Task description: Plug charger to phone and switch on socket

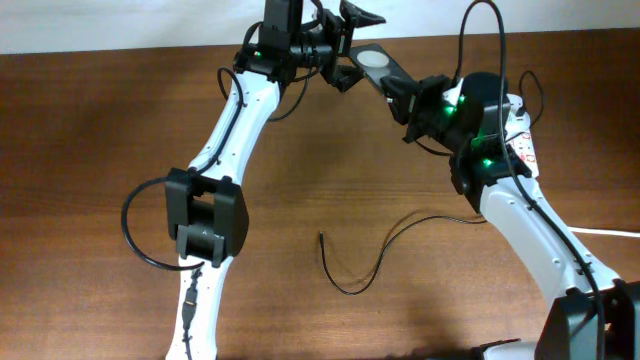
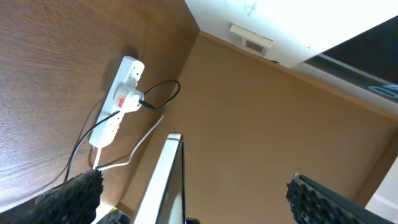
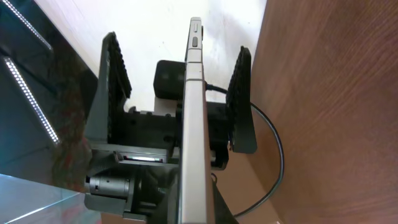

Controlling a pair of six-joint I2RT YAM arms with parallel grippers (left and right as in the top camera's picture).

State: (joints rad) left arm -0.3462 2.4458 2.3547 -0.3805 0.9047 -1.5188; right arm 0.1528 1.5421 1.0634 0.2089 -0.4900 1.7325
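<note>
Gripping one phone (image 1: 377, 60): right claw (image 1: 394, 88)

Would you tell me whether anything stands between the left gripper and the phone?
Nothing visible does. The phone stands edge-on inside the open left gripper, with a bare gap on each side.

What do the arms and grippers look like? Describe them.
The left arm and right arm have white links, black joint housings and loose black cables. Green lights glow on the right arm. The left gripper's fingers are black with textured pads.
</note>
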